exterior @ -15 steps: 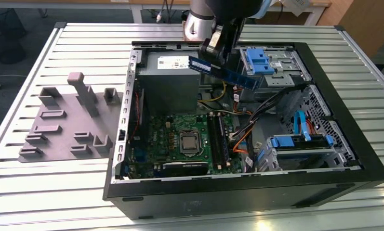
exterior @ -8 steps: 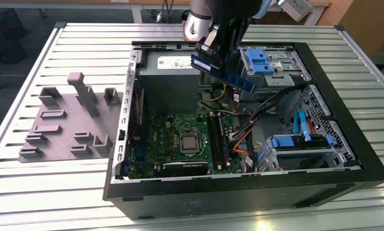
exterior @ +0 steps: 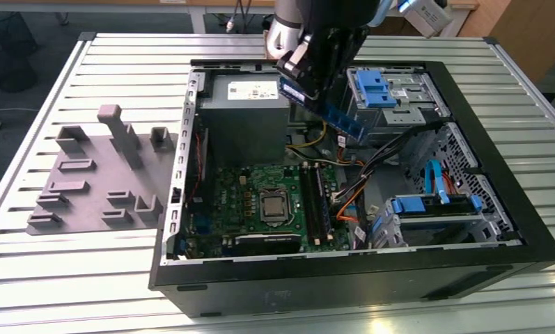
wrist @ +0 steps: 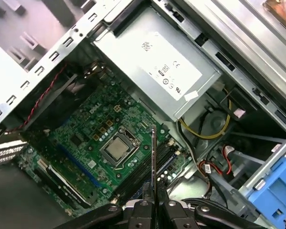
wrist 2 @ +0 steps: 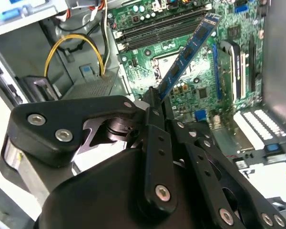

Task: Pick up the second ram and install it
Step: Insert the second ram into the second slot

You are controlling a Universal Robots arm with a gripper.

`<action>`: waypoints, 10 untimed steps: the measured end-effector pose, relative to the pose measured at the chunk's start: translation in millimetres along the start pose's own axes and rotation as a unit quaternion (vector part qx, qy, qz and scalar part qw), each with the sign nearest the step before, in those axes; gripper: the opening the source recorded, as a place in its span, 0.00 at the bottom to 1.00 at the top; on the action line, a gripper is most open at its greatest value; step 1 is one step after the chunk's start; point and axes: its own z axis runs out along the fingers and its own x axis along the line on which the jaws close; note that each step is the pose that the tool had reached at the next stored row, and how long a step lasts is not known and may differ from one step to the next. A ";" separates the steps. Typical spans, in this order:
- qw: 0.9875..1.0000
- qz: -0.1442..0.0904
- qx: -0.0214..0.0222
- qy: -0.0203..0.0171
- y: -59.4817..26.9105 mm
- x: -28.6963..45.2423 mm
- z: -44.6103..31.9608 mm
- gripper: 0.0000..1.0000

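The fingers (wrist 2: 155,143) are closed tight near the middle of the second ram (exterior: 344,120). It hangs slanted in the air above the open computer case (exterior: 514,236), apart from the memory slots (exterior: 315,202) on the motherboard (exterior: 249,202). Even held near its middle, the strip could, I think, turn in the grip or meet a slot crooked. The cables (exterior: 388,149) just below may also catch it. The case lies on a slatted metal desk (exterior: 119,62), beside a grey fixture (exterior: 101,174), with dark floor around.

Your surface (exterior: 73,278) — ribbed bare metal, matt silver. The case (exterior: 352,285): black, satin. On your end effector (wrist 2: 156,98), matt black links, bright screw heads; the second ram (wrist 2: 188,52) — smooth blue-green board.
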 end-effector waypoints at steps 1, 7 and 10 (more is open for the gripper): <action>1.000 0.009 0.000 0.000 0.0 0.0 0.1 0.14; 0.998 0.058 0.001 -0.001 0.0 0.0 1.0 0.14; 0.997 0.081 0.001 -0.001 0.0 0.0 1.4 0.14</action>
